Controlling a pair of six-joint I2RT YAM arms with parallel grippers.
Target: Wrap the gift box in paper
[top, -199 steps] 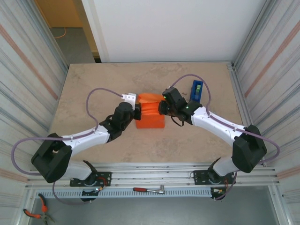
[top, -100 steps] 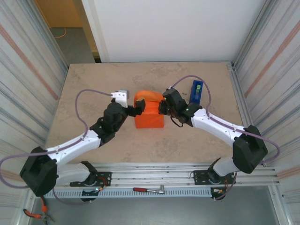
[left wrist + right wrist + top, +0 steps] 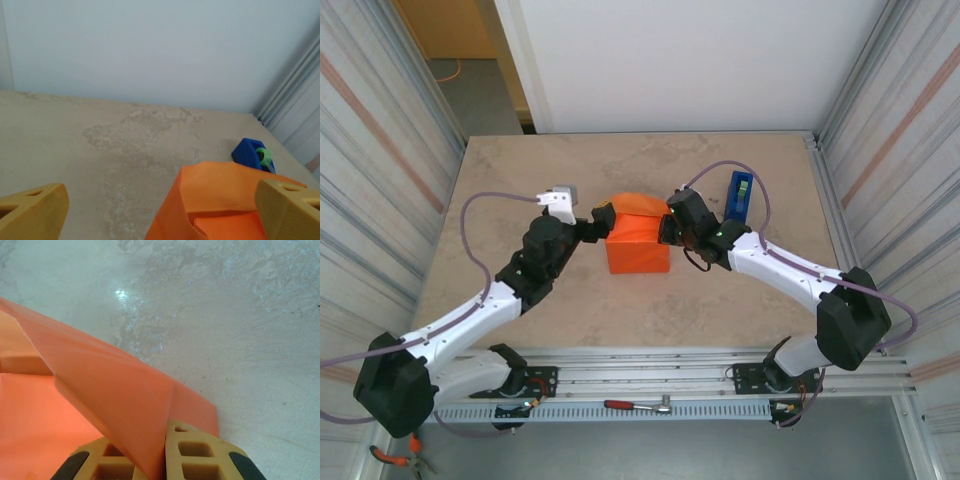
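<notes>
- The left arm (image 3: pixel 470 310), made of white links and black joints, reaches diagonally from its base toward the left side of the thin bright orange paper (image 3: pixel 638 240), which is folded into a blocky shape.
- The left gripper (image 3: pixel 597 222) sits just beside the paper's upper left corner. Its yellow fingers (image 3: pixel 31 214) are spread wide. Whether either one touches the paper cannot be told.
- The right arm (image 3: pixel 790 270) stretches from its base toward the paper's right side, forearm angled inward.
- The right gripper (image 3: pixel 666 226) meets the paper's upper right edge, and its yellow fingertips (image 3: pixel 200 460) are pressed together on a raised fold of the paper, pinching it.
</notes>
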